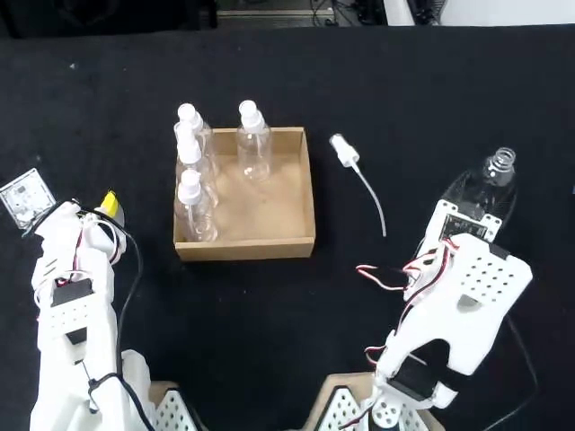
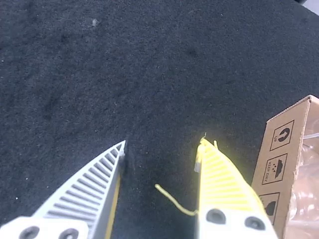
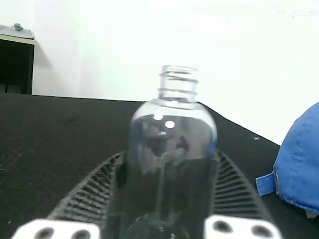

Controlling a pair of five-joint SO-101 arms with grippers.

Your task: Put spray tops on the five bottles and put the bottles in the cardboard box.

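The cardboard box (image 1: 296, 193) stands mid-table and holds several clear bottles (image 1: 253, 139) with white spray tops fitted. A loose spray top (image 1: 344, 151) with its long dip tube lies on the black cloth to the right of the box. My right gripper (image 1: 476, 205) is opening around a clear bottle (image 1: 492, 180) with no top. In the right wrist view that bottle (image 3: 169, 149) stands upright between the fingers (image 3: 94, 191), its threaded neck bare. My left gripper (image 2: 162, 145) is open and empty over the cloth to the left of the box (image 2: 284, 164).
A small white circuit board on my left gripper shows at the far left edge. A blue object (image 3: 299, 169) sits beyond the bottle in the right wrist view. Bare black cloth stretches between the box and the arms' bases.
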